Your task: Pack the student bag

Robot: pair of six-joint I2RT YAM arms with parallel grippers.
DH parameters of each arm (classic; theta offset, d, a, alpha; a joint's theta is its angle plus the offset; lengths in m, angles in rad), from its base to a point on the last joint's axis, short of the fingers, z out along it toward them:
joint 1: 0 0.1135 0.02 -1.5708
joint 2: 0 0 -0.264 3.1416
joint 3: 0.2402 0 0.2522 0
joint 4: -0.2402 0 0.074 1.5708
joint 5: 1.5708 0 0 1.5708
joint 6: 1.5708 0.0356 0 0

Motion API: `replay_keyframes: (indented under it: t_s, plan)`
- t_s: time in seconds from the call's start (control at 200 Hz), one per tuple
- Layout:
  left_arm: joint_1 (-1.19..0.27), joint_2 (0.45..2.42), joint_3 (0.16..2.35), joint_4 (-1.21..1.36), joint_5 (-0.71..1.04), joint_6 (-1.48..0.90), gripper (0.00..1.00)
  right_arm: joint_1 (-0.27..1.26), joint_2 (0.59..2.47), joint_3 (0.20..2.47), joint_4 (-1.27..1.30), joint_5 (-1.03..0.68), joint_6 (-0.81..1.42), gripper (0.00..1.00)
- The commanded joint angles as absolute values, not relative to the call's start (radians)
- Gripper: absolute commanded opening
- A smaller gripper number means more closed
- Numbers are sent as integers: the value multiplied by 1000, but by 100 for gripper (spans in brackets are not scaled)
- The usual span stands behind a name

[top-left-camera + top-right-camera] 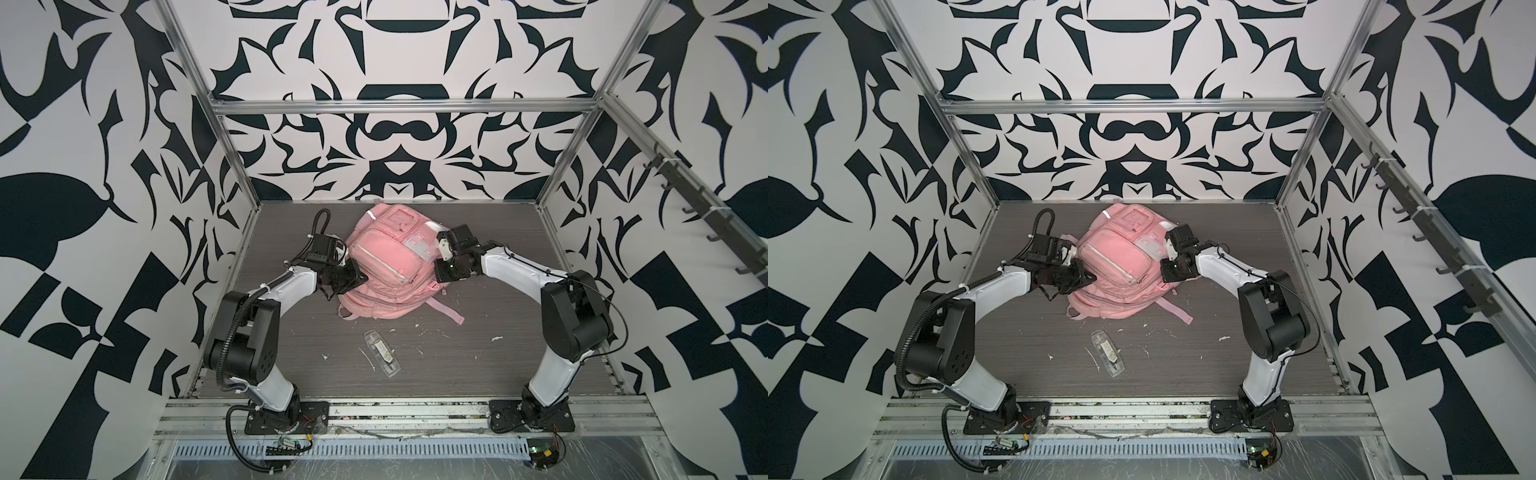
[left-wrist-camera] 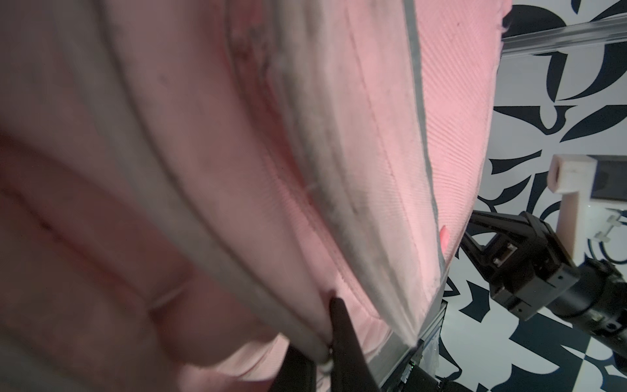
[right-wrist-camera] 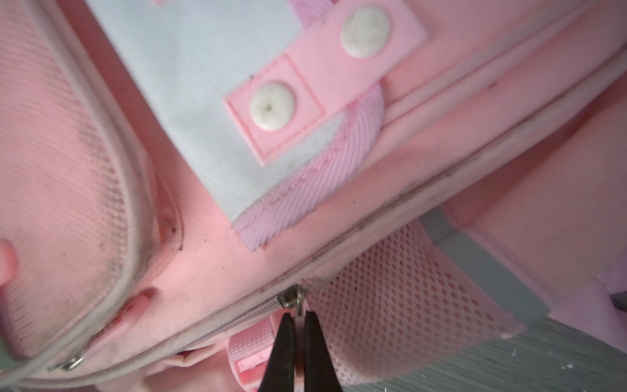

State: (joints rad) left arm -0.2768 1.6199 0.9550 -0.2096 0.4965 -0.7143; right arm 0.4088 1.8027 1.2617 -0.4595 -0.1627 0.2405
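Right hand [image 3: 296,322] on student bag's [image 3: 203,264] metal zipper [image 3: 291,300]

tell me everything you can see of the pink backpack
The backpack is soft pink fabric with grubby piping, lying front up on the table. It has zipped front pockets, a clear panel, silver strips, a mesh side pocket and straps. The left end effector pinches its side seam; the right end effector pinches a zip pull.

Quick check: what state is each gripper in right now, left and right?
Left gripper: shut, pinching a fabric edge of the student bag.
Right gripper: shut on a zipper pull of the bag.
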Motion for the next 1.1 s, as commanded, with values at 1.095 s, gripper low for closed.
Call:
replay_keyframes:
  t_s: [1.095]
  plan:
    - [-307, 1642, 975, -222, 478, -727, 7, 374, 1623, 1133, -383, -118, 285, 38]
